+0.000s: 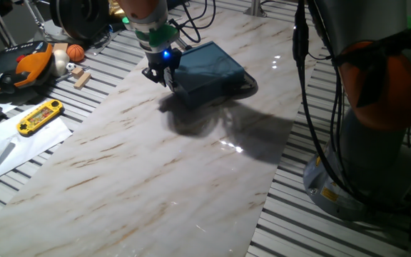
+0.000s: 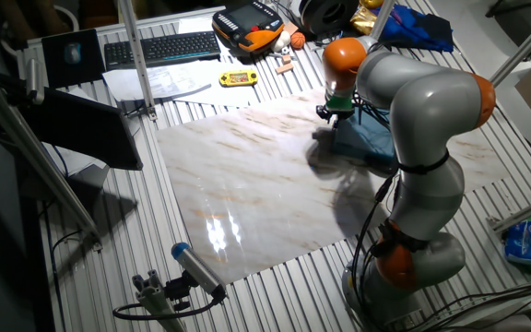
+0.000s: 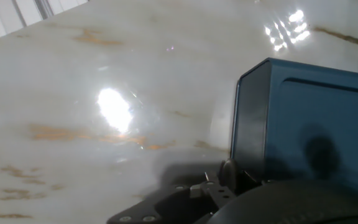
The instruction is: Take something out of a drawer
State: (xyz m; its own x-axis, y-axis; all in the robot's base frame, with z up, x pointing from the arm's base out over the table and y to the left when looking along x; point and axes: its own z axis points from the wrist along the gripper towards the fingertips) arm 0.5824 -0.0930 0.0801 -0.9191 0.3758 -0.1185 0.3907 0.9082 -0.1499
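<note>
While the arm hangs over the far end of the marble-patterned table point(image 1: 155, 185), its gripper point(image 1: 163, 77) sits low at the front corner of the flat dark blue box point(image 1: 209, 66), a blue light glowing on its wrist. From the hand view the box point(image 3: 309, 124) fills the right side, its dark front face turned toward the camera, and a small round metal knob point(image 3: 227, 169) shows near the bottom edge of that face, just above the black body of the hand. That face belongs to the drawer point(image 3: 248, 134), which looks shut or nearly so; I cannot make out any gap. The fingers point(image 1: 168, 80) point down beside the box front, but whether they are spread or pressed together I cannot tell from any angle, nor whether they touch the knob. The small packet is nowhere visible to me.

Off the marble, on the slatted surface to the side, lies a yellow handheld game point(image 1: 40, 116) resting partly on a sheet of white paper point(image 1: 20, 146). Beyond it are a small wooden block point(image 1: 82, 78), an orange ball point(image 1: 75, 52) and an orange and black tool point(image 1: 27, 66). From the other side a black keyboard point(image 2: 159, 46) lies farther back. No writing or brand is readable on anything.
</note>
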